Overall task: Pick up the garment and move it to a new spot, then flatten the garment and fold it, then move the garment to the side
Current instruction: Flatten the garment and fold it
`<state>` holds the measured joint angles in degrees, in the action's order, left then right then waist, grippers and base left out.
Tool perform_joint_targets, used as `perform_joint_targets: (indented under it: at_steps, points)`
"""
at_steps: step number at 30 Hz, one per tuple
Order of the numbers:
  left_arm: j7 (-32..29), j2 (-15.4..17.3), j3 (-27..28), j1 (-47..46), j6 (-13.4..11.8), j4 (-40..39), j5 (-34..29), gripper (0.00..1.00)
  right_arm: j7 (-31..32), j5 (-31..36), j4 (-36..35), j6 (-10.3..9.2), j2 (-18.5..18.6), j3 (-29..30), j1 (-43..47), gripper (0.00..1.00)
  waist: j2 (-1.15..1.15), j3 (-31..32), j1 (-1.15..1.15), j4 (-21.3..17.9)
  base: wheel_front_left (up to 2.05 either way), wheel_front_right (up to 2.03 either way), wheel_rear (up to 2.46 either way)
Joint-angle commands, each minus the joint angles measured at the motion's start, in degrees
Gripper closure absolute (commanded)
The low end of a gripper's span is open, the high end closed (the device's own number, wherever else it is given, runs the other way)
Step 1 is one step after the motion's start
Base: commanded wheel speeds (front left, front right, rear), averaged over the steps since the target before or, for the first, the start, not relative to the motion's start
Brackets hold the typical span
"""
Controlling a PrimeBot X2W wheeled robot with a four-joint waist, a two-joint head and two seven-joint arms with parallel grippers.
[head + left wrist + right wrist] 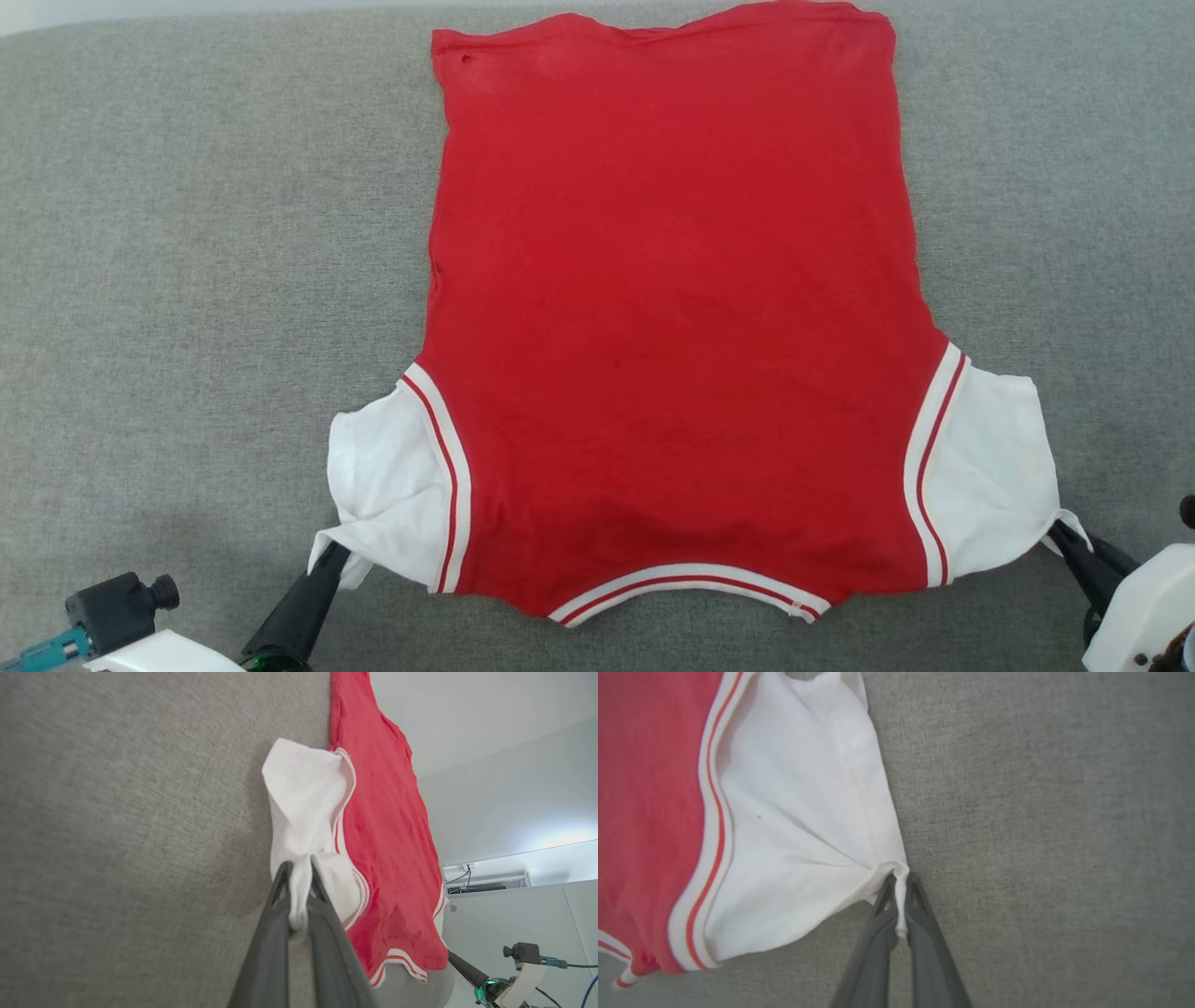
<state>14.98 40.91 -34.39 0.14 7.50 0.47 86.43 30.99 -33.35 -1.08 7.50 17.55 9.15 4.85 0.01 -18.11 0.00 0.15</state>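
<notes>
I see the garment [672, 308] spread on grey cloth [187, 280]. Left end effector [331, 551] pinches one sleeve [392, 467], right end effector [1060, 529] the other.

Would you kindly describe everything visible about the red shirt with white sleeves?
The red soft-fabric jersey shirt lies spread nearly flat on the grey woven surface, collar toward the robot, hem far. It has short white sleeves, red-and-white striped trim at armholes and neckline, and light wrinkles. The left gripper pinches one sleeve's corner; the right gripper pinches the other's.
</notes>
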Motion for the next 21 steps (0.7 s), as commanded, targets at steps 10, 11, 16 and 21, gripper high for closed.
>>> perform_joint_targets:
  at_steps: [10,11,16,21]
  points:
    - [0.3,-0.6,-1.3,-2.5,0.0,-1.9,-2.6,1.00,1.0,1.5,-6.7,-0.01,4.1,5.7,-4.6,0.00,-0.01,-1.6,0.00,2.4,0.00,0.00,0.00]
    - [0.3,-0.7,-1.4,-3.0,0.0,-2.2,-3.0,1.00,1.7,2.0,-7.6,-0.01,4.9,6.3,-6.2,0.00,-0.01,-2.0,0.00,2.8,0.00,0.00,0.00]
    - [0.3,-1.6,-3.1,-6.4,0.0,-4.0,-5.1,1.00,5.7,4.1,-7.7,-0.01,9.0,6.6,-19.2,0.00,-0.01,-5.7,0.00,5.8,0.00,0.00,0.00]
    - [0.3,-2.2,-5.4,-10.2,0.0,-4.2,-7.1,1.00,9.7,6.7,-1.5,-0.01,10.6,3.7,-32.8,0.00,-0.01,-8.6,0.00,8.8,0.00,0.00,0.00]
